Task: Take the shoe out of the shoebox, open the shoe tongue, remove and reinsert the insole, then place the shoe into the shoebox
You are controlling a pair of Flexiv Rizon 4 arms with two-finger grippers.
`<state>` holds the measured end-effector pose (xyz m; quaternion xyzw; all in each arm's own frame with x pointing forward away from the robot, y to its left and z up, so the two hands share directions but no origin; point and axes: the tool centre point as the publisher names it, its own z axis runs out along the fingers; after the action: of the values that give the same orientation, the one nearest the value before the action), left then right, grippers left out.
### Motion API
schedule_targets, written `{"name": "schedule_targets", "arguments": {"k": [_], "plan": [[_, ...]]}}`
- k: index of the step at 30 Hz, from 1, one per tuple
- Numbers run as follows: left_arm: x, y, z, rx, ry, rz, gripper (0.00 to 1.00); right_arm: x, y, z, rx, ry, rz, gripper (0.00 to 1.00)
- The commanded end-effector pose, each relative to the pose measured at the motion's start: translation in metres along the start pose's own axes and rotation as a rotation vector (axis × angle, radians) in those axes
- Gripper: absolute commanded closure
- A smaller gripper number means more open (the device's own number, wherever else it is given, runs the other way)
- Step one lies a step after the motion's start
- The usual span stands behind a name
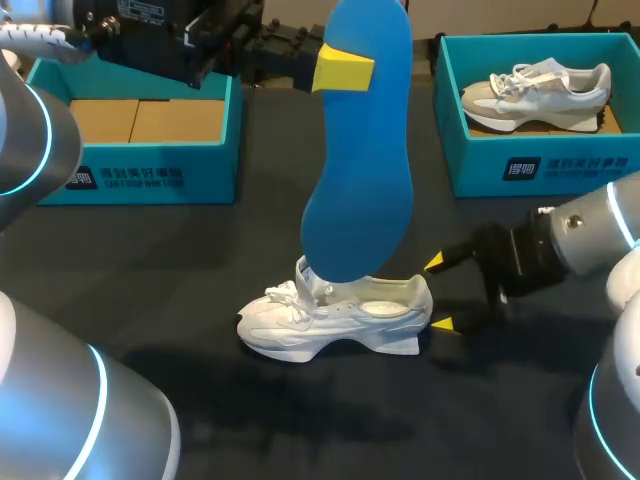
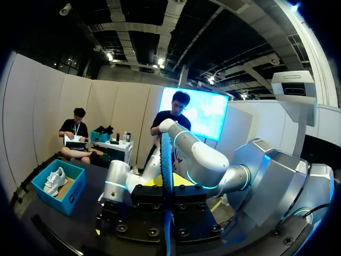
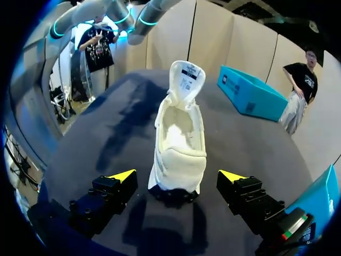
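Observation:
A long blue insole (image 1: 362, 150) is held up in the air over the white shoe (image 1: 335, 315), with my left gripper (image 1: 340, 68) shut on its upper end. In the left wrist view the insole (image 2: 166, 170) shows edge-on between the fingers. The shoe stands upright mid-table, toe to the left, its tongue (image 3: 185, 80) pulled up and its inside bare. My right gripper (image 1: 440, 294) stands open at the heel, one yellow tip on each side. In the right wrist view the heel (image 3: 178, 170) sits between the open fingers (image 3: 121, 176) of my right gripper (image 3: 177, 176), not touching either.
A teal shoebox (image 1: 150, 175) with brown cardboard inside stands at the back left. A second teal box (image 1: 540, 165) at the back right holds a grey-and-white sneaker (image 1: 540, 95). The black tabletop (image 1: 200, 250) lies between them.

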<state>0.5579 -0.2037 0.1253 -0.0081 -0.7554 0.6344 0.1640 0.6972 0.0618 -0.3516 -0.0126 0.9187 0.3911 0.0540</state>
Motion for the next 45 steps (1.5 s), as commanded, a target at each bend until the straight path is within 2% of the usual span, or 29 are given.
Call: {"name": "schedule_targets", "arguments": {"k": [1, 4, 6, 8, 17, 25, 34, 38, 45], "plan": [[-0.001, 0.001, 0.001, 0.000, 0.001, 0.001, 1.00, -0.004, 0.007, -0.008, 0.364, 0.049, 0.010, 0.00], [-0.001, 0.001, 0.001, 0.000, 0.001, 0.001, 1.00, -0.003, 0.008, -0.010, 0.423, 0.071, 0.005, 0.00], [-0.001, 0.001, 0.001, 0.000, 0.001, 0.001, 1.00, -0.001, 0.009, -0.010, 0.423, 0.077, 0.002, 0.00], [-0.001, 0.001, 0.001, 0.000, 0.001, 0.001, 1.00, 0.000, 0.009, -0.011, 0.455, 0.088, 0.004, 0.00], [-0.001, 0.001, 0.001, 0.000, 0.001, 0.001, 1.00, 0.006, 0.018, -0.012, 0.586, 0.082, 0.013, 0.00], [-0.001, 0.001, 0.001, 0.000, 0.001, 0.001, 1.00, 0.012, 0.028, -0.011, 0.600, 0.057, -0.009, 0.00], [-0.001, 0.001, 0.001, 0.000, 0.001, 0.001, 1.00, 0.010, 0.041, -0.004, 0.708, 0.056, -0.001, 0.00], [-0.001, 0.001, 0.001, 0.000, 0.001, 0.001, 1.00, 0.010, 0.046, -0.002, 0.714, 0.059, -0.001, 0.00], [-0.001, 0.001, 0.001, 0.000, 0.001, 0.001, 1.00, 0.010, 0.044, 0.005, 0.710, 0.071, 0.016, 0.00]]}}
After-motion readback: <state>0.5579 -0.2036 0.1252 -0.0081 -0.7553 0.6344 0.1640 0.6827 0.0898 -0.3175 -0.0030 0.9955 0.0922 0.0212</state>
